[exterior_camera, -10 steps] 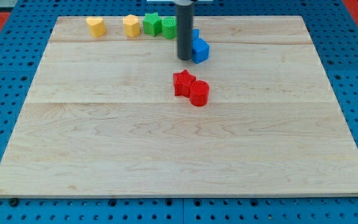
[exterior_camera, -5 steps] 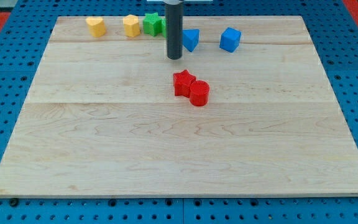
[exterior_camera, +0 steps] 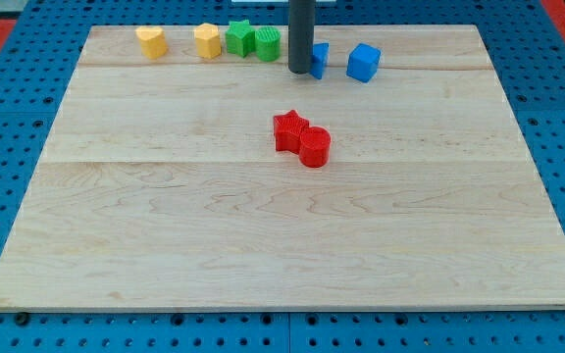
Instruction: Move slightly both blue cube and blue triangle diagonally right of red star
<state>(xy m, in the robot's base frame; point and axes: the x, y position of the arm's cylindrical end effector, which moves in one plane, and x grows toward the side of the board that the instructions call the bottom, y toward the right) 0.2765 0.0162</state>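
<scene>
text: none readable | labels: none | numbers: none

Bright even overhead light, faint short shadows under blocks, sharp focus, no glare

Top edge of tabletop (exterior_camera: 165,245) crowded: yellow blocks (exterior_camera: 151,40) (exterior_camera: 207,40), green blocks (exterior_camera: 241,37) (exterior_camera: 269,43), blue triangle (exterior_camera: 319,60), blue cube (exterior_camera: 363,62). Centre blocked by red star (exterior_camera: 288,129) touching red cylinder (exterior_camera: 314,147). Open lane between rows.
</scene>
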